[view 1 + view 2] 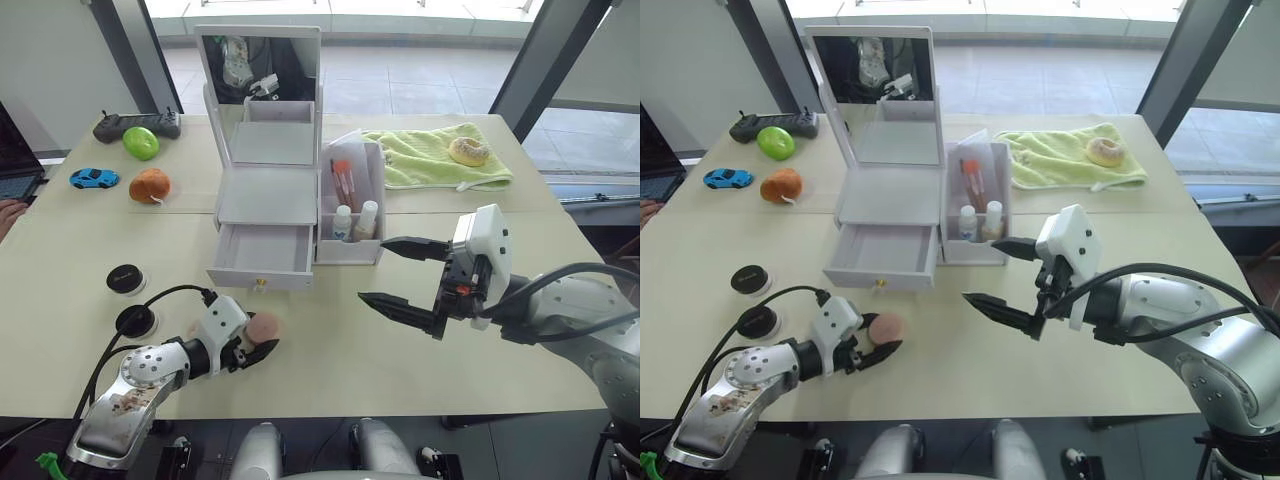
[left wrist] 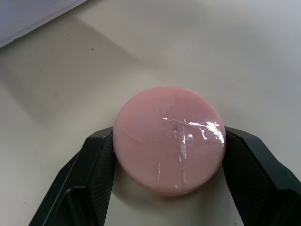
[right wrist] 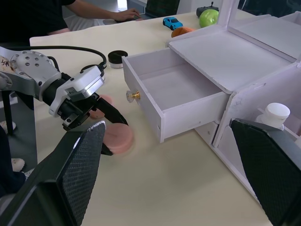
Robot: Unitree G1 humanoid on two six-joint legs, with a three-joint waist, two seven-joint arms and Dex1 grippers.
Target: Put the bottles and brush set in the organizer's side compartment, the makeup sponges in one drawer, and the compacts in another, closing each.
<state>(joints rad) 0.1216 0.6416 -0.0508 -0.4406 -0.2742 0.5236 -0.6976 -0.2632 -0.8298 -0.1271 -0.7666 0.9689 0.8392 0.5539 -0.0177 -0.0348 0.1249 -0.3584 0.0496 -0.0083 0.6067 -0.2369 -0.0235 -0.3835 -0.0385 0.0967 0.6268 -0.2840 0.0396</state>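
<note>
The bench (image 1: pixel 420 330) is a pale cream surface carrying everything. On it stands the white organizer (image 1: pixel 268 190), its mirrored lid raised upright and its upper drawer (image 1: pixel 262 258) pulled out toward the robot, nothing visible inside. Attached to the organizer's right side is the side compartment (image 1: pixel 352 215), which holds two small white-capped bottles (image 1: pixel 343 222) at its front and, behind them, a wrapped set with reddish handles — likely the brush set (image 1: pixel 342 180).

Behind and to the right lies a green towel (image 1: pixel 435 155) with a doughnut (image 1: pixel 468 151) on it. On the left of the bench sit a black controller (image 1: pixel 135 125), a green apple (image 1: pixel 141 142), an orange fruit (image 1: pixel 149 185) and a blue toy car (image 1: pixel 94 178).

The right hand (image 1: pixel 398 272) hovers above the bench in front of the side compartment, its two black fingers spread wide and holding nothing.

Nearer the robot's left, two round black compacts (image 1: pixel 126 279) lie on the bench, one just in front of the other. The left hand (image 2: pixel 167 150) is low at the bench in front of the open drawer, its fingers (image 2: pixel 94 165) pressed against both sides of a round pink makeup sponge (image 2: pixel 169 139) — the sponge rests flat on the bench. The right wrist view shows a second pink sponge (image 3: pixel 99 104) just behind the left hand.
</note>
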